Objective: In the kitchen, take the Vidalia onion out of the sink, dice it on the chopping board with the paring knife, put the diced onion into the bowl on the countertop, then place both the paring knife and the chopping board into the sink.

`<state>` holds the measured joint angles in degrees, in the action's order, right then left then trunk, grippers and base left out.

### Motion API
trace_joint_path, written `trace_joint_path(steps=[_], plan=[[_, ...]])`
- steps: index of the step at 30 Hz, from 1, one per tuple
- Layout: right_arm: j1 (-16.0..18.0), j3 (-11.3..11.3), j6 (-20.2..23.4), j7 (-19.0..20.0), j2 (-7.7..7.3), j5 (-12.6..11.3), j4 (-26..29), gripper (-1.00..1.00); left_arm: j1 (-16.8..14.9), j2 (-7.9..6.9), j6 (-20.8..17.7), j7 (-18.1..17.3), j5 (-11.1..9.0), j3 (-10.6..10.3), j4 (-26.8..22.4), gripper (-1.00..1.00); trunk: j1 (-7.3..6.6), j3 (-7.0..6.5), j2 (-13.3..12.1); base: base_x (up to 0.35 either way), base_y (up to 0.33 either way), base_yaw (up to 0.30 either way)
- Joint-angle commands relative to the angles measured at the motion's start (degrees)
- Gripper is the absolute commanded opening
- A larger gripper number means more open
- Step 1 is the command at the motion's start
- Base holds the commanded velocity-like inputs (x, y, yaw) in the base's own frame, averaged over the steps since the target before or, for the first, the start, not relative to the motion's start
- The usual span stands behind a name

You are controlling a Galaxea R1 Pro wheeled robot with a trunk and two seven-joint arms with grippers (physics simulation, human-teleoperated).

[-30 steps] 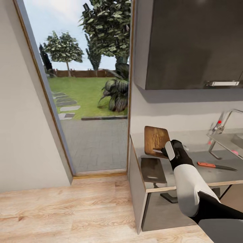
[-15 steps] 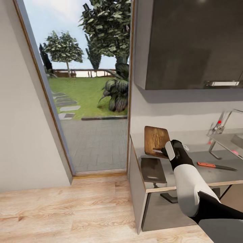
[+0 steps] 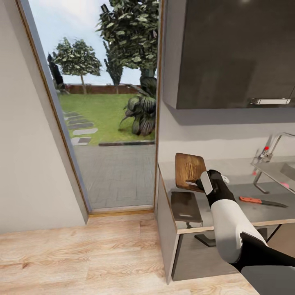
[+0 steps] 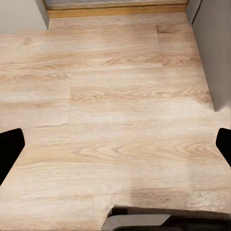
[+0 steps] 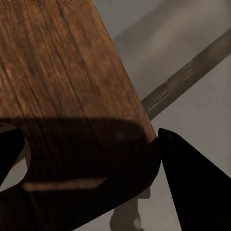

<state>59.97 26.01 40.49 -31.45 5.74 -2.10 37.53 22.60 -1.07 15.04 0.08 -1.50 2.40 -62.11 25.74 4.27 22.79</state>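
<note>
My right gripper (image 3: pixel 200 183) is shut on the lower edge of the chopping board (image 3: pixel 189 168), a dark-brown wooden board held roughly flat and slightly tilted above the countertop's (image 3: pixel 246 213) left end. In the right wrist view the chopping board (image 5: pixel 72 96) fills the gap between the fingers of my right gripper (image 5: pixel 96 168). The paring knife (image 3: pixel 262 201), orange-handled, lies flat on the countertop to the right of my arm. The sink (image 3: pixel 282 172) and its chrome tap (image 3: pixel 270 149) sit at the far right; a small pink-red spot (image 3: pixel 285 185) shows there, too small to identify. My left gripper (image 4: pixel 115 144) is open over the wooden floor.
A dark wall cabinet (image 3: pixel 233 53) hangs above the countertop. Left of the counter, a tall glass door (image 3: pixel 106 123) looks out onto a garden. Light wooden floor (image 3: pixel 82 258) runs in front of the grey base cabinets (image 3: pixel 196 254).
</note>
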Motion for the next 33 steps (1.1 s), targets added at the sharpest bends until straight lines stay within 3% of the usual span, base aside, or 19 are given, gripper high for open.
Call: trace_joint_path(steps=[1,9,17,25,33], plan=[[0.1,0.2,0.1,-0.2,0.06,-0.3,0.1,-1.0,0.4,-0.04,0.1,0.0,-0.2,0.0,0.2,1.0,0.04,0.12,0.1,0.0,0.0,0.0],[0.1,0.2,0.1,-0.2,0.06,-0.3,0.1,-1.0,1.0,-0.04,1.2,-0.3,-0.4,0.1,4.2,1.0,0.04,0.12,0.1,0.016,-0.008,0.0],[0.1,0.2,0.1,-0.2,0.06,-0.3,0.1,-1.0,1.0,0.17,8.1,-0.1,-0.4,0.0,8.7,1.0,0.04,0.12,0.1,0.202,-0.15,0.0],[0.1,0.2,0.1,-0.1,0.04,-0.3,0.1,-1.0,1.0,0.22,9.0,-0.2,-0.3,0.0,9.6,1.0,0.04,0.12,0.1,0.225,-0.211,0.0],[0.1,0.1,0.2,0.9,-0.03,-0.2,0.1,-1.0,1.0,0.34,9.1,-0.2,-0.3,0.0,10.3,1.0,0.04,0.12,0.1,-0.05,-0.294,0.0]])
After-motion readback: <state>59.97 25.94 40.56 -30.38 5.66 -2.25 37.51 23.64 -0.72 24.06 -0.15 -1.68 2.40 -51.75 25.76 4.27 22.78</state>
